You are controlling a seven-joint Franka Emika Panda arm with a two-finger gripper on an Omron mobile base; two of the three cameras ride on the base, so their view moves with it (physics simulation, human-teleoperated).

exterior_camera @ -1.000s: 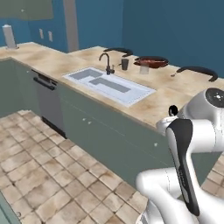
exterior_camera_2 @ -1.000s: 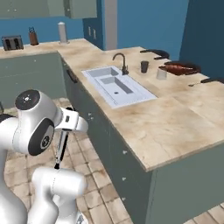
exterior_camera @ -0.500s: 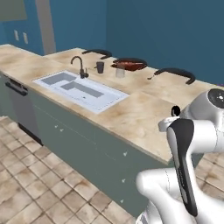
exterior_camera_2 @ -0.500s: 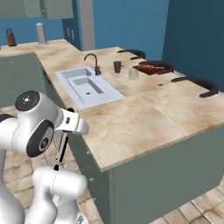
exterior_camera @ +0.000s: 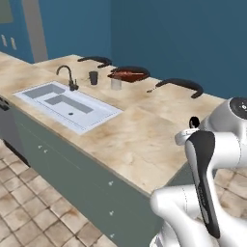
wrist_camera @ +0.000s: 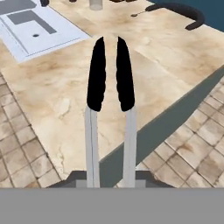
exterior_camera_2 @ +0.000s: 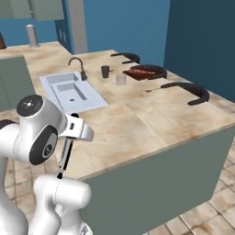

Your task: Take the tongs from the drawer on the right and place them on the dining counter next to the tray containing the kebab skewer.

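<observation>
Beige marbled table [exterior_camera: 144, 140], sink [exterior_camera: 65, 103] at nine o'clock, tiled floor [wrist_camera: 197, 144] beyond its edge; jaws pinch the tongs [wrist_camera: 110, 109].

Both base views look forward and down from behind the arm, one from its left and one from its right, sharing the counter [exterior_camera: 140, 144] and sink [exterior_camera_2: 69, 92]. The hand view looks along the tongs [wrist_camera: 109, 74], close above the counter's near edge.

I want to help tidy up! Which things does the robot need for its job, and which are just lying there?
For the job: tongs, tray, dining counter.
Just lying about: sink, tap, dark cup, pale cup, thin wire utensil.
</observation>
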